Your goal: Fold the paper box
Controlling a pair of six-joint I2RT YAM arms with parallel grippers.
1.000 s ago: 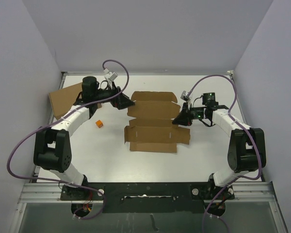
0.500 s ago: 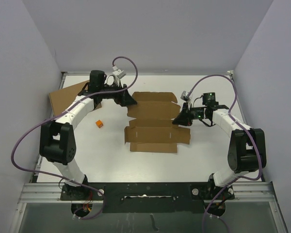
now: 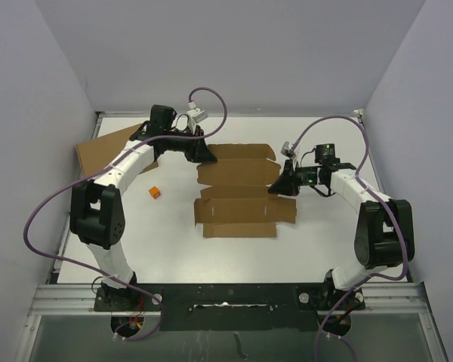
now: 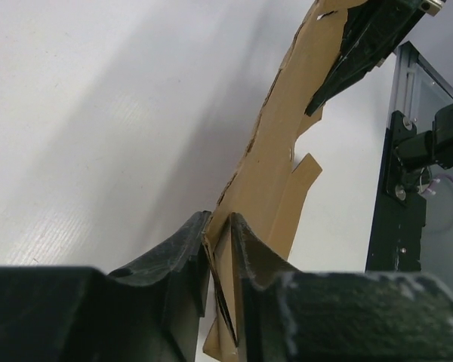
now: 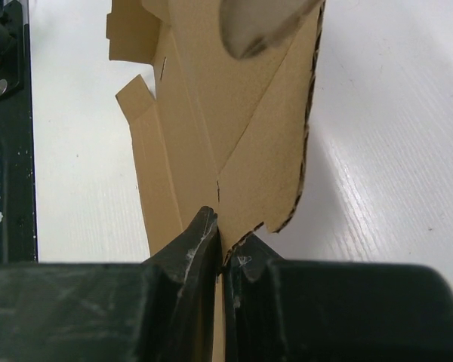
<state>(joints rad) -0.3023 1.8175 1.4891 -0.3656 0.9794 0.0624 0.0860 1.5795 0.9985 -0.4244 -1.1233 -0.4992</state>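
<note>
The paper box (image 3: 238,197) is opened out and held up over the middle of the white bench (image 3: 317,241), its panels stacked from the upper centre down to the centre of the overhead frame. The left gripper (image 3: 204,156) sits at the sheet's upper left corner. In its wrist view the two fingers (image 4: 183,253) are drawn in on a raised edge of the card, pinching it, though the gripper body at the bottom of the frame cuts off the lower part of the pinch. The right gripper (image 3: 274,188) is at the sheet's right edge, its fingers (image 5: 200,237) pressed together on a thin card edge that disappears between them. A blurred grey shape (image 5: 260,23) at the top of the right wrist view cannot be made out. From above, both pinch points are hidden under the dark gripper bodies. A larger plain cardboard piece (image 3: 98,154) lies at the left, partly covered by the left arm. A tiny orange cube (image 3: 155,192) sits apart from the box, to its left.
</note>
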